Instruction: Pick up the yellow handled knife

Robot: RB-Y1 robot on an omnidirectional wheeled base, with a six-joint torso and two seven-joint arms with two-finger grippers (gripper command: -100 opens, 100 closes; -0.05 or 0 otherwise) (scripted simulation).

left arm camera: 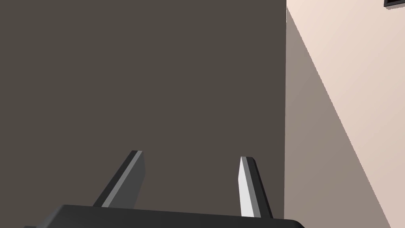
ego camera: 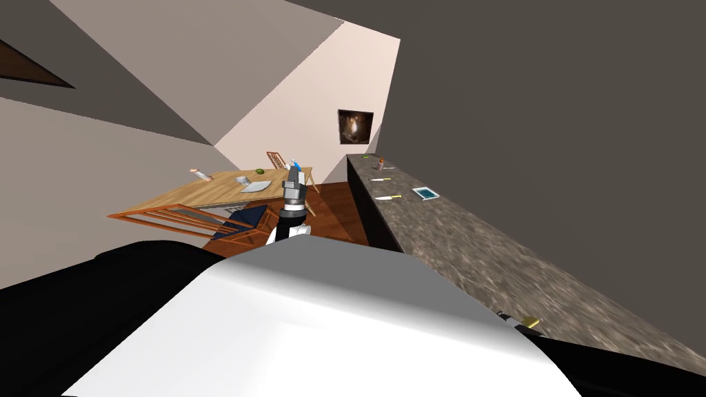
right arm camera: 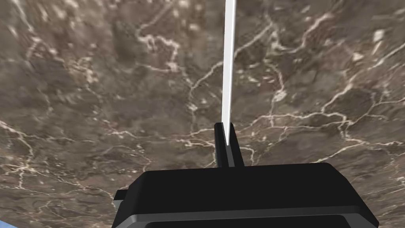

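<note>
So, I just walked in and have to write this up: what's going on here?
The right claw is shut on a knife, its thin white blade pointing out over the brown marbled counter. The left claw is open and empty, raised in front of the robot. Two yellow-handled knives lie further along the counter, near a tablet.

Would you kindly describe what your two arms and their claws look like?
The left claw has two thin, grey, blade-like fingers on a dark box; its forearm is grey with dark joints and a white segment. The right claw has a black boxy body and narrow dark fingers.
</note>
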